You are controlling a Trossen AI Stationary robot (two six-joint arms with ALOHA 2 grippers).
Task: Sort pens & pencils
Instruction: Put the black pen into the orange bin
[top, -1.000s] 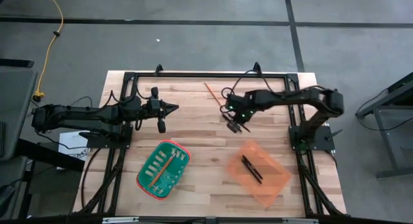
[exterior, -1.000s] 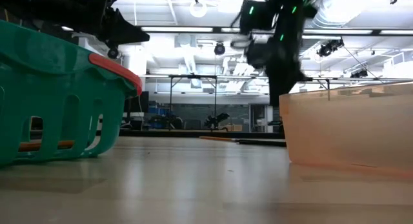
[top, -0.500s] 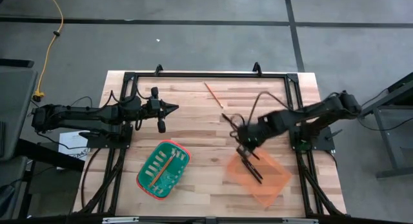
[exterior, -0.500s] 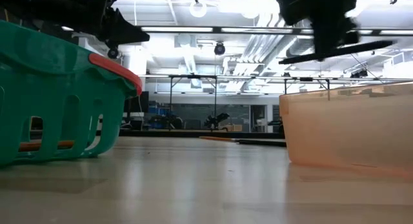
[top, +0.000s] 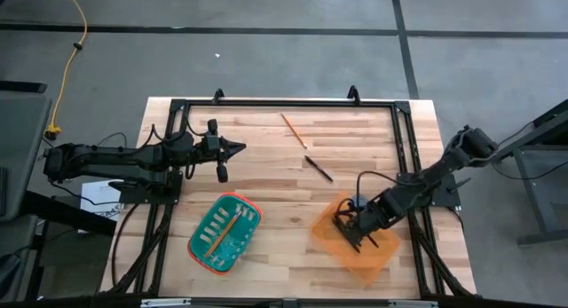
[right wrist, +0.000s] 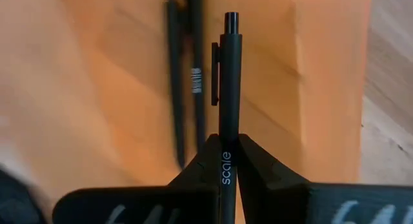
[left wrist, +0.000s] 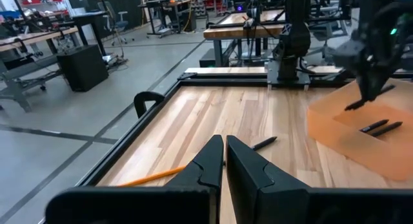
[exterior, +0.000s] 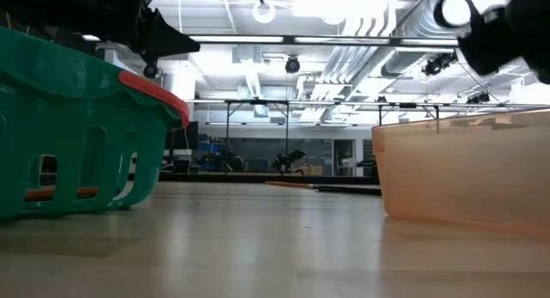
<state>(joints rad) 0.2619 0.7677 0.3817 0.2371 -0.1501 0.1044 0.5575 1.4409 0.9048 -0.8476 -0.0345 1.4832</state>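
Orange plastic tray [top: 377, 255] on my near right holds two black pens [right wrist: 184, 82]; I have the right gripper [top: 352, 228] over it, jaws clamped on a third pen [right wrist: 228, 88]. The green basket [top: 200, 250] near left holds a pencil [top: 220, 232]. Another pencil [top: 294, 130] and a pen [top: 319, 168] lie on the far table [top: 266, 179]. The left gripper [left wrist: 224, 161] waits far left, jaws nearly closed, empty. Both wrist views show the grip.
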